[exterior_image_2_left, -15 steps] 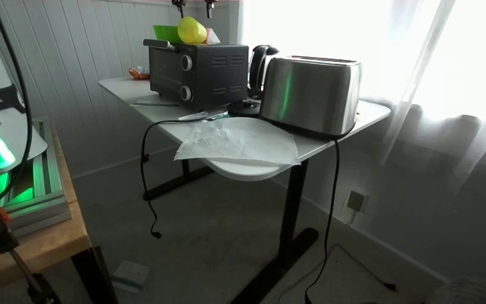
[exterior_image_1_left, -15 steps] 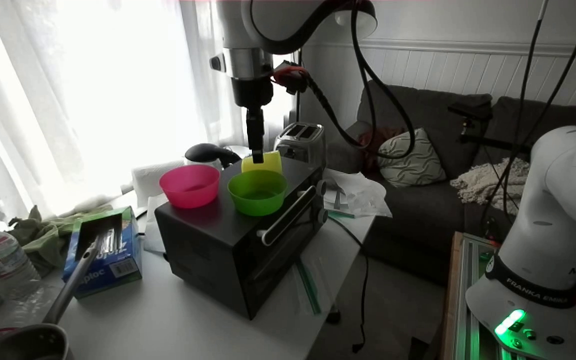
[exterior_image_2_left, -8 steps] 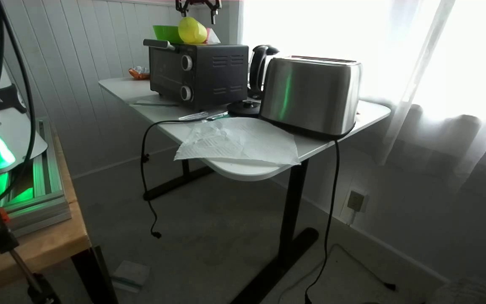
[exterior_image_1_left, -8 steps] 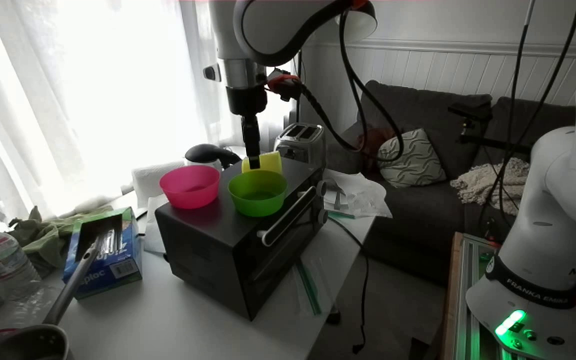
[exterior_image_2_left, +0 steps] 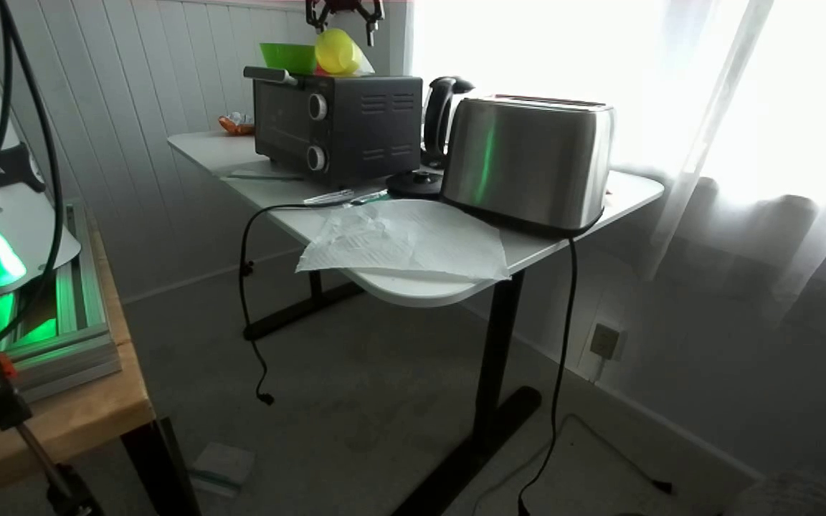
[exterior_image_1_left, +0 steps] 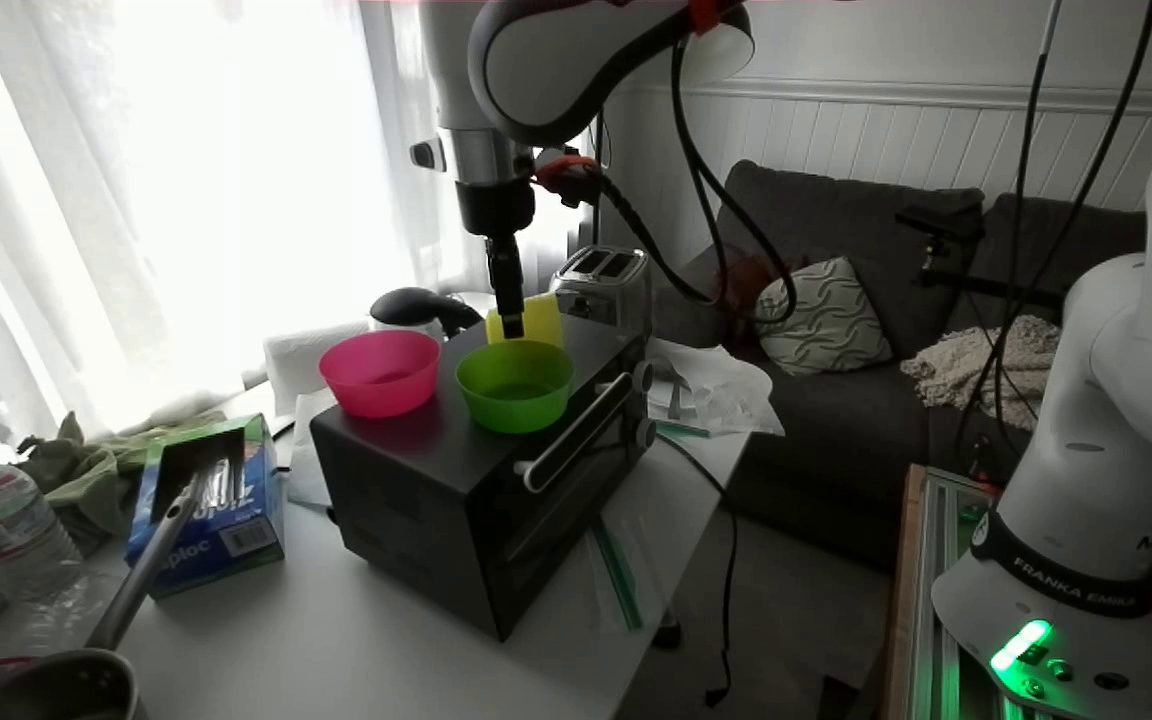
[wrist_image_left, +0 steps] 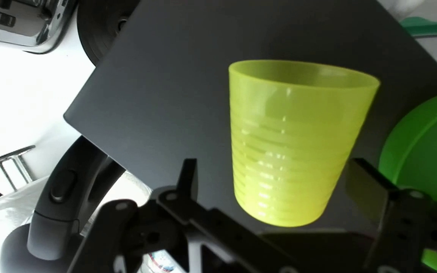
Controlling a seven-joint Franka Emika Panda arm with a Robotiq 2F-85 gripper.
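Observation:
A yellow ribbed cup [wrist_image_left: 290, 151] seems to lie on its side on the flat top of the dark toaster oven [wrist_image_left: 165, 94]. My gripper [wrist_image_left: 274, 167] is open, one finger on each side of the cup's lower half. The left finger has a gap to it; the right one is very near the wall, and I cannot tell whether they touch. In an exterior view the gripper [exterior_image_1_left: 513, 328] points down in front of the cup, behind a green bowl [exterior_image_1_left: 516, 400]. Left of that bowl stands a pink bowl [exterior_image_1_left: 381, 380].
A steel toaster [exterior_image_2_left: 528, 158] stands at the oven's knob end, and a black-handled kettle [wrist_image_left: 57, 197] beside its rear edge. The oven handle [exterior_image_1_left: 576, 430] sticks out at the front. A blue box [exterior_image_1_left: 226, 520] and a pan [exterior_image_1_left: 46, 690] are on the white table.
My gripper has come down and shifted a little over the oven. In the last half second the yellow cup has turned and slid slightly. The bowls are unmoved.

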